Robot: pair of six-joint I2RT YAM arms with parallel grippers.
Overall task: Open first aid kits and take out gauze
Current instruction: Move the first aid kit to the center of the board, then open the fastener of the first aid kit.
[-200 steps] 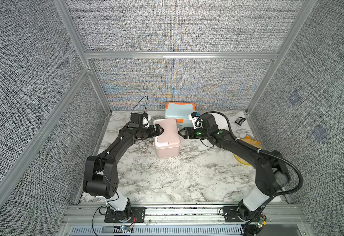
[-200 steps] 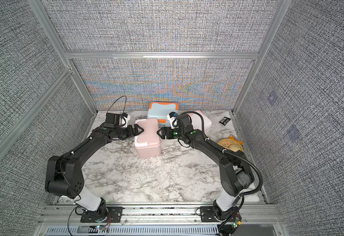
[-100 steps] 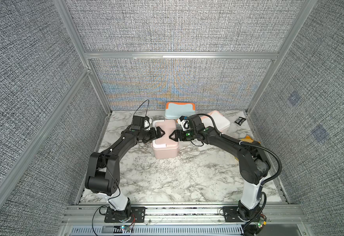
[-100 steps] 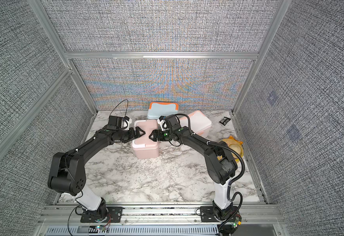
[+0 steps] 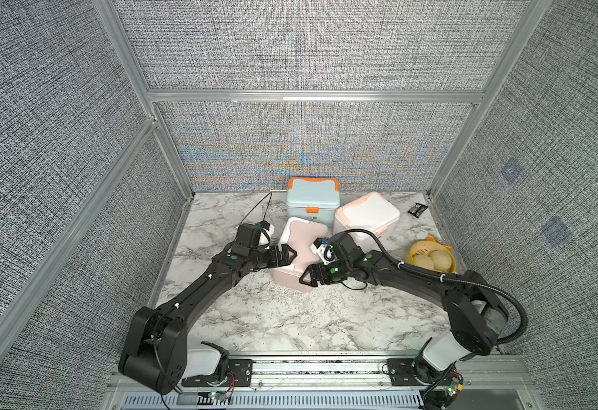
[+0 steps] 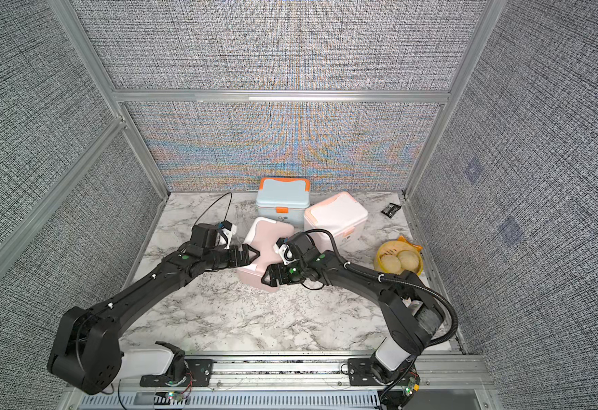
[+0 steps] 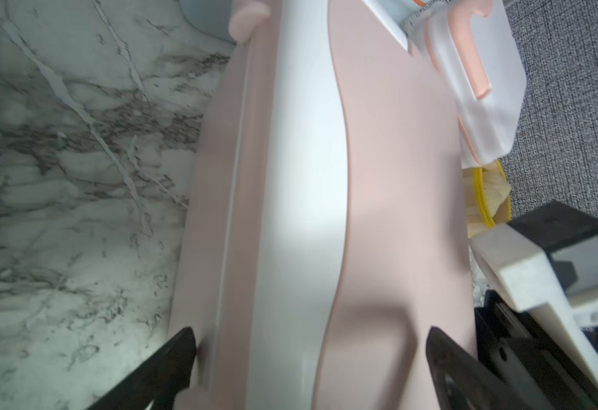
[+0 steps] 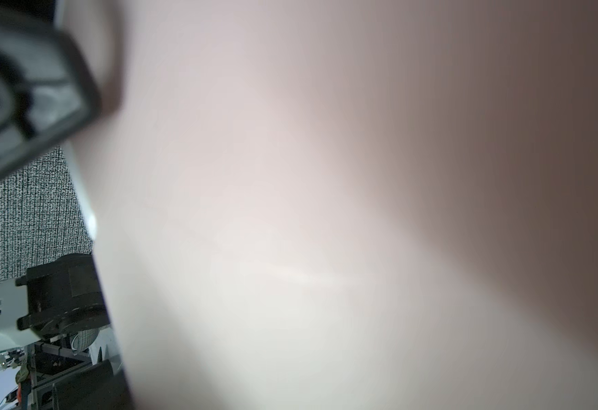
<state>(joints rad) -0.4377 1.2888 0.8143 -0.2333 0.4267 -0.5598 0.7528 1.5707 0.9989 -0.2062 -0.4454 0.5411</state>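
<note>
Mostly blurred pink box up close; both jaws wide, gauze unseen.

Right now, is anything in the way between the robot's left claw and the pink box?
No, nothing visible. The left gripper stands open right against the pink-and-white kit, its fingers straddling the box's edge.

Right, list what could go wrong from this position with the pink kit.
1. The left gripper has open jaws straddling the edge of the pink-and-white kit without a firm hold, so the kit may slide when pushed.
2. The right gripper presses at the kit's front corner; it could tip or skid the kit instead of opening it.
3. The blue-and-orange kit and white-and-peach kit crowd close behind, so a shove could knock them.
</note>
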